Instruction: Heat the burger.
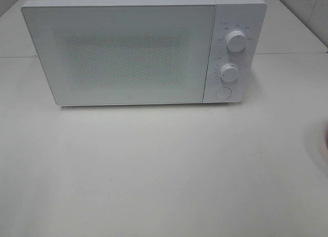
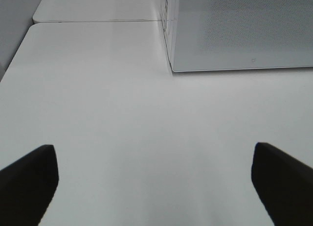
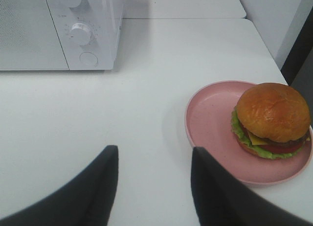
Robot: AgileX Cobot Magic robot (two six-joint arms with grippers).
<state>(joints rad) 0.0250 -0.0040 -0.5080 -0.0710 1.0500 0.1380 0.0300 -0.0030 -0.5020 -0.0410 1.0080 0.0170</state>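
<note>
one burger (image 3: 272, 121) sits on a pink plate (image 3: 210, 119) just beside the right gripper (image 3: 154, 174), its jaws apart and empty; left gripper (image 2: 154, 179) gapes wide.

Microwave (image 1: 128, 52): white, stands at the back of the table, door closed, its speckled window facing forward.
Control panel (image 1: 233, 52): on the microwave's right side; upper knob (image 1: 236, 40) above lower knob (image 1: 229, 72), round button (image 1: 223, 92) beneath both.
Table (image 1: 154, 170): white, matte; a seam runs across its surface behind the microwave.
Pink plate (image 3: 210, 118): round, shallow-rimmed, sits on the table well apart from the microwave, off toward its control-panel side.
Wall (image 3: 274, 15): pale, beyond the table's far edge.
</note>
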